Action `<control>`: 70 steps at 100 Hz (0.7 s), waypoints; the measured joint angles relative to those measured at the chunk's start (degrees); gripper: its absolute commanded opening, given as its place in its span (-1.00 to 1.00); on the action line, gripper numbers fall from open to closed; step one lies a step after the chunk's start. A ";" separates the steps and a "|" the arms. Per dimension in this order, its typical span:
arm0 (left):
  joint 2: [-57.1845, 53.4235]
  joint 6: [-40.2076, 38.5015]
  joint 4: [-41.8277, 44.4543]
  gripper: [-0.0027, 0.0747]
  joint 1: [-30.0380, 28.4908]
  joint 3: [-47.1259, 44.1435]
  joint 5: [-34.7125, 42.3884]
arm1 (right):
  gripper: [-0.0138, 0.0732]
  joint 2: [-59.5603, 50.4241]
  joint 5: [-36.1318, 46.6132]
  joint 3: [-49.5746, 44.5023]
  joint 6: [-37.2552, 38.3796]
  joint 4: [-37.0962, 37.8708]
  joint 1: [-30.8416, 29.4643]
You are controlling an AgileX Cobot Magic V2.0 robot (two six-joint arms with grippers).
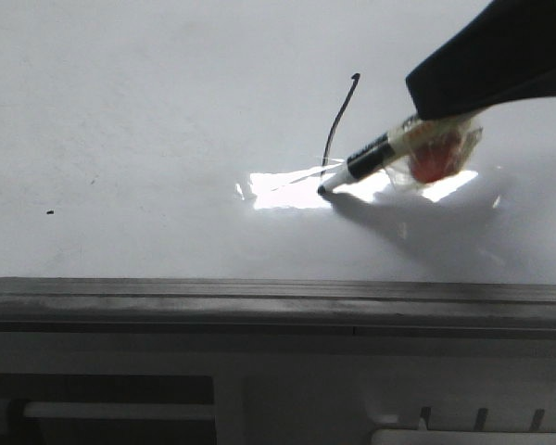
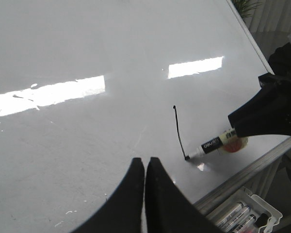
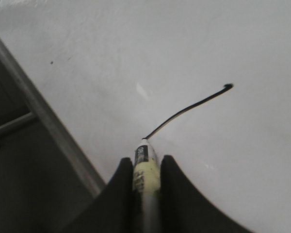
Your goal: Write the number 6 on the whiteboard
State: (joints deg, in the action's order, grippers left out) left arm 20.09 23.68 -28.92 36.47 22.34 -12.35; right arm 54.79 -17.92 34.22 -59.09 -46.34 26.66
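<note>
The whiteboard (image 1: 120, 120) is a large glossy white surface with a bright glare patch. On it is a thin black slanted stroke (image 1: 336, 125), the tall part of the number 6, with no loop; it also shows in the left wrist view (image 2: 179, 131) and the right wrist view (image 3: 189, 109). My right gripper (image 3: 146, 162) is shut on a white and black marker (image 1: 366, 162), whose tip touches the board at the stroke's lower end. My left gripper (image 2: 145, 162) is shut and empty, hovering over the board left of the stroke.
The board's grey metal frame edge (image 1: 278, 301) runs along the near side. A tray with several spare markers (image 2: 242, 216) sits below the frame. A tiny black dot (image 1: 50, 212) marks the board at the left.
</note>
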 measured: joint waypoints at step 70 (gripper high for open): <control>0.00 0.00 0.00 -0.98 0.00 0.00 0.11 | -0.79 -3.66 -6.24 0.46 19.62 15.85 -4.97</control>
State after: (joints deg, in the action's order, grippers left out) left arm 20.09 23.68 -28.92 36.47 22.34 -12.24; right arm 51.13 -24.16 34.67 -39.47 -30.50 21.68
